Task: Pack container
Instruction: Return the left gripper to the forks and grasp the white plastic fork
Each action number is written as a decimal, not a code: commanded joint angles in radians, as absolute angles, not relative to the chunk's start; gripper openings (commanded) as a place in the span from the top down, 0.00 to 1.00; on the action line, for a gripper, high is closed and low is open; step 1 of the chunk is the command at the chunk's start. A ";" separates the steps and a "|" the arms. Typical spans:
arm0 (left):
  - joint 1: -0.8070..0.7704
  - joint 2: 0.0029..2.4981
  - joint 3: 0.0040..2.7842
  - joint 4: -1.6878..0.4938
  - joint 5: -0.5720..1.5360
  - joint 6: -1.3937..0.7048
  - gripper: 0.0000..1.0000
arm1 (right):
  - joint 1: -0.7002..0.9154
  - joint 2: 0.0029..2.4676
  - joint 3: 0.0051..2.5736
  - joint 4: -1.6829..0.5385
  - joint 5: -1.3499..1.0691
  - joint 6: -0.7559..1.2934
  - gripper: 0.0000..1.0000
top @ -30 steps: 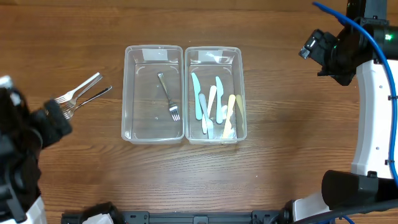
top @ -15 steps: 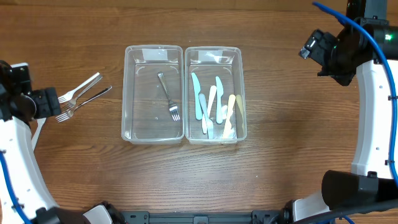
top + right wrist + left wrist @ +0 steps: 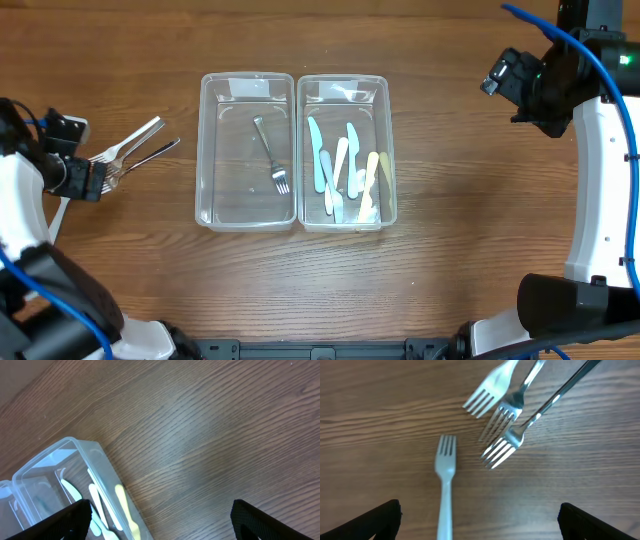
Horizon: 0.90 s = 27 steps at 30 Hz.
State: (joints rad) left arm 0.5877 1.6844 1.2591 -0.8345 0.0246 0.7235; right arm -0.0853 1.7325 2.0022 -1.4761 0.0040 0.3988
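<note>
Two clear plastic containers stand side by side mid-table. The left container (image 3: 208, 150) holds one metal fork (image 3: 270, 155). The right container (image 3: 388, 150) holds several pastel plastic knives (image 3: 340, 170) and shows in the right wrist view (image 3: 45, 470). Two metal forks (image 3: 140, 145) and a white plastic one lie on the table left of the containers. In the left wrist view they (image 3: 512, 415) lie just ahead of a pale plastic fork (image 3: 445, 485). My left gripper (image 3: 88, 180) (image 3: 480, 527) is open and empty, with the pale plastic fork on the table below it. My right gripper (image 3: 505, 82) (image 3: 165, 525) is open and empty, far right.
The wooden table (image 3: 480, 220) is bare to the right of the containers and along the front. The right arm's base and blue cable (image 3: 600, 200) stand at the right edge. The left arm (image 3: 25, 220) fills the left edge.
My left gripper has swung in from the lower left and turned, and now sits above the tine ends of the loose forks. The right arm and the containers have not moved.
</note>
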 commanded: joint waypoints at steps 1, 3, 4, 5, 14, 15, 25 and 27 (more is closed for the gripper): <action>0.612 1.745 1.263 -0.816 0.023 0.797 0.00 | -0.088 1.730 2.003 -1.472 0.006 0.386 0.09; 0.635 1.779 1.263 -0.805 0.024 0.797 0.00 | -0.088 1.730 2.003 -1.472 0.006 0.385 0.09; 0.644 1.789 1.263 -0.802 0.027 0.797 0.00 | -0.088 1.730 2.003 -1.472 0.006 0.385 0.09; 0.660 1.803 1.263 -0.797 0.029 0.797 0.00 | -0.088 1.730 2.003 -1.472 0.006 0.385 0.09; 0.746 1.890 1.263 -0.784 0.064 0.797 0.00 | -0.088 1.730 2.003 -1.471 0.006 0.385 0.09; 0.752 1.897 1.263 -0.780 0.065 0.797 0.00 | -0.088 1.730 2.003 -1.471 0.006 0.385 0.09; 0.759 1.950 1.263 -0.666 0.083 0.797 0.00 | -0.088 1.730 2.003 -1.473 0.006 0.385 0.09; 0.758 1.972 1.263 -0.647 0.093 0.797 0.00 | -0.088 1.730 2.003 -1.473 0.006 0.385 0.09</action>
State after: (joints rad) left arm 0.7547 1.9240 1.2591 -0.6689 0.0532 0.7773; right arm -0.0853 1.7325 2.0022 -1.4765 0.0040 0.3916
